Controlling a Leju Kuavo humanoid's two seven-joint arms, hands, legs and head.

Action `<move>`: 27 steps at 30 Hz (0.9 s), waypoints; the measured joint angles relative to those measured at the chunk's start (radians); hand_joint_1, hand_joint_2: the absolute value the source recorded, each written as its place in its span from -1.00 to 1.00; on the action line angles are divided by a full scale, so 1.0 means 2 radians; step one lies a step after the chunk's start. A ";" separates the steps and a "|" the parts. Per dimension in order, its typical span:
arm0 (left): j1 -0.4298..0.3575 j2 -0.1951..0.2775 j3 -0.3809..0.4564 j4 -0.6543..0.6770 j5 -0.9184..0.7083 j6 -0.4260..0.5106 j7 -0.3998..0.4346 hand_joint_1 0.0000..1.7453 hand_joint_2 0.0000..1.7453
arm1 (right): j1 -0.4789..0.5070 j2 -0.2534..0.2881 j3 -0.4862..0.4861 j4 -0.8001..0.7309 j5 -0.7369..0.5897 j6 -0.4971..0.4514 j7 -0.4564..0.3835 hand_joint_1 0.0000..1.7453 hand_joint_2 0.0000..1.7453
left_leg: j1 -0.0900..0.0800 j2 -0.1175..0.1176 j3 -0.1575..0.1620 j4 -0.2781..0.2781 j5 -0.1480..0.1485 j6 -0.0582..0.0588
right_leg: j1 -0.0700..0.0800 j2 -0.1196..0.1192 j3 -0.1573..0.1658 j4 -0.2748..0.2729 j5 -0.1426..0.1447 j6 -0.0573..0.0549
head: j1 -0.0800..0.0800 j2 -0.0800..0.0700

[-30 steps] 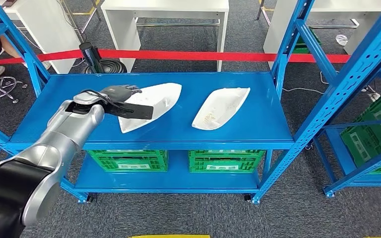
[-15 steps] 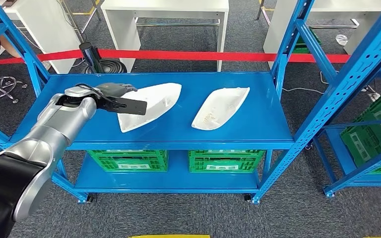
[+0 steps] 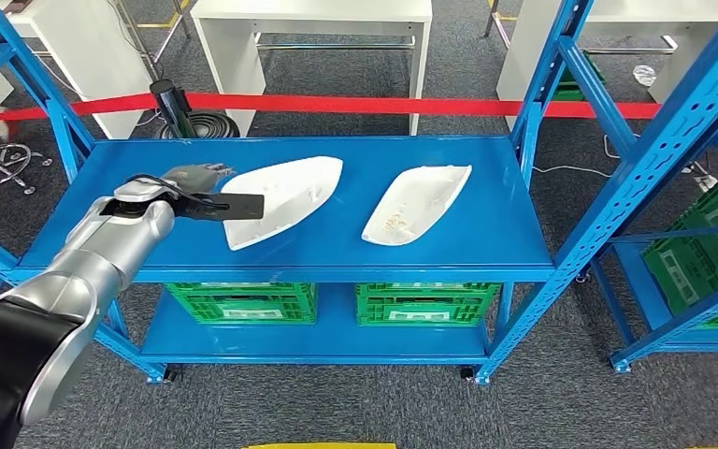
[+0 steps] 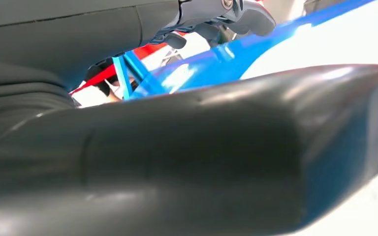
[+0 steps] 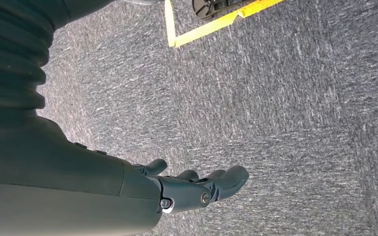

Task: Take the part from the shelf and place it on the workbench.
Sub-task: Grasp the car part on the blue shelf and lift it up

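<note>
**Left hand hovering at the near part's outer edge, nothing grasped**

The left hand is reaching in over the blue shelf from the robot's left, its dark fingers lying spread just beside the left rim of the nearer white part. Whether the fingertips are touching that rim cannot be told; nothing is sitting in the hand, so it is reading as released. A flat black piece at the wrist is jutting out over the part's left edge. In the left wrist view the thick thumb is blocking most of the scene, with blue shelf and a white surface showing beyond it.

The part is lying on the shelf's top deck, its pointed end aiming toward the back right and its broad end coming close to the shelf's front edge. A second white part is lying to its right, well apart from it, with bare blue deck between the two and more bare deck running out to the right upright. Open deck is also lying to the left of the hand, out to the left upright.

Below, two green crates are sitting side by side on the lower deck. A red barrier tape is crossing behind the shelf, with white benches beyond it.

The right hand is hanging above grey carpet, fingers loosely curved and apart, holding nothing.
</note>
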 joint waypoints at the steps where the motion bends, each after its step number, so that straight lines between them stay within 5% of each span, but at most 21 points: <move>1: 0.002 0.000 0.000 0.002 0.001 0.003 0.003 -1.00 0.00 | 0.000 0.000 0.000 0.000 0.000 0.000 0.000 -1.00 1.00 | 0.000 0.000 0.000 0.000 0.000 0.000 | 0.000 0.000 0.000 0.000 0.000 0.000 | 0.000 0.000; 3: 0.007 0.000 0.000 0.006 0.005 0.008 0.009 -1.00 1.00 | 0.000 0.000 0.000 0.000 0.001 0.000 0.000 -1.00 1.00 | 0.000 0.000 0.000 0.000 0.000 0.000 | 0.000 0.000 0.000 0.000 0.000 0.000 | 0.000 0.000; 17: 0.037 -0.003 0.004 0.026 0.028 0.033 0.044 -1.00 1.00 | 0.000 0.000 0.000 0.000 0.004 0.001 -0.001 -1.00 1.00 | 0.000 0.000 0.000 0.000 0.000 0.000 | 0.000 0.000 0.000 0.000 0.000 0.000 | 0.000 0.000; 27: 0.060 -0.021 0.051 0.026 0.073 0.100 0.047 -1.00 1.00 | 0.000 0.000 0.000 0.000 0.004 0.003 -0.003 -1.00 1.00 | 0.000 0.000 0.000 0.000 0.000 0.000 | 0.000 0.000 0.000 0.000 0.000 0.000 | 0.000 0.000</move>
